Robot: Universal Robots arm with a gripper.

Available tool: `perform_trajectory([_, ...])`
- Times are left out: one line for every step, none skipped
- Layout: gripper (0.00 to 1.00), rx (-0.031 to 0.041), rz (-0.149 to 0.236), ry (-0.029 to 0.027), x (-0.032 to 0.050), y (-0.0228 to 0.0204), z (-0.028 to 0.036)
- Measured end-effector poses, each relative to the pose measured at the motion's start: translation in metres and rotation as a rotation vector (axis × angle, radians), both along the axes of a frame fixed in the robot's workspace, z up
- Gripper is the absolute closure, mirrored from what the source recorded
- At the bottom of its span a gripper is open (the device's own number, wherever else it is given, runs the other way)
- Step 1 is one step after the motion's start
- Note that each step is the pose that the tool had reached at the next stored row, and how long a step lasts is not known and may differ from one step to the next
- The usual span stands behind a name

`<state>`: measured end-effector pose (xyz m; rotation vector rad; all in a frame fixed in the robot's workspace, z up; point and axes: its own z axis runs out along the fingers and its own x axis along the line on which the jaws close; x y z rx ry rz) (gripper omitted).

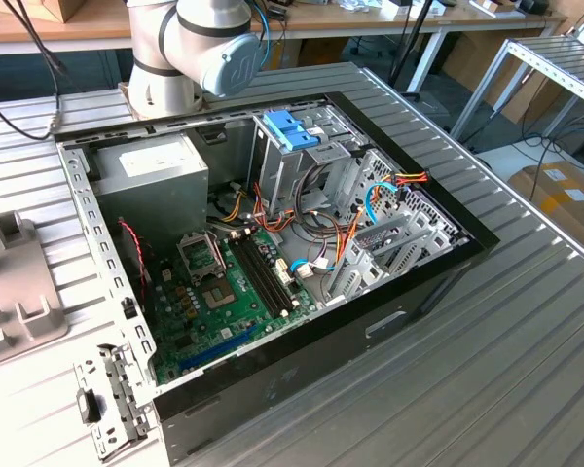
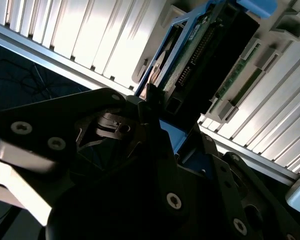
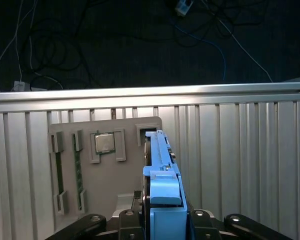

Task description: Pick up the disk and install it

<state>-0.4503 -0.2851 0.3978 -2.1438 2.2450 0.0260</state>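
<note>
The disk point(image 3: 162, 175) is a dark drive in a bright blue carrier, seen edge-on in the first wrist view with its blue end tab nearest the camera. In the second wrist view the disk point(image 2: 210, 55) stands on edge over a grey parts tray point(image 2: 270, 45). My gripper point(image 3: 162, 222) has its black fingers pressed against both sides of the carrier, shut on it. One dark finger point(image 2: 151, 102) lies against the carrier's blue frame. Whether the disk's far end still touches the tray's slot point(image 3: 146, 134), I cannot tell.
The grey tray point(image 3: 105, 185) also holds a processor chip point(image 3: 104, 143) and memory sticks point(image 3: 58, 175). Beyond it are the table's edge rail point(image 3: 150, 92) and a dark floor with cables. The open computer case point(image 1: 273, 243) has a drive cage with a light-blue latch point(image 1: 290, 129) and a grey power supply point(image 1: 151, 175).
</note>
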Motion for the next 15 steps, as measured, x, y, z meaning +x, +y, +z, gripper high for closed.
perform_trajectory([0.63,0.0,0.0,0.0001,0.0,0.0,0.0006])
perform_trajectory([0.63,0.0,0.0,0.0,0.0,0.0,0.0012])
perform_trajectory([0.63,0.0,0.0,0.0001,0.0,0.0,0.0017])
perform_trajectory([0.63,0.0001,0.0,0.0,0.0,0.0,0.0022])
perform_trajectory([0.63,0.0,0.0,0.0001,0.0,0.0,0.0031])
perform_trajectory([0.63,0.0001,0.0,0.0001,0.0,0.0,0.0043])
perform_trajectory([0.63,0.0,0.0,0.0,0.0,0.0,0.0049])
perform_trajectory([0.63,0.0001,0.0,0.0001,0.0,0.0,0.0054])
perform_trajectory([0.63,0.0001,0.0,0.0,0.0,0.0,0.0059])
perform_trajectory([0.63,0.0001,0.0,0.0,0.0,0.0,0.0065])
perform_trajectory([0.63,0.0001,0.0,0.0001,0.0,0.0,0.0071])
perform_trajectory([0.63,0.0002,0.0,0.0001,0.0,0.0,0.0076])
perform_trajectory([0.63,0.0002,0.0,0.0001,0.0,0.0,0.0082])
perform_trajectory([0.63,0.0002,0.0,0.0001,0.0,0.0,0.0087])
perform_trajectory([0.63,0.0003,0.0,0.0001,0.0,0.0,0.0096])
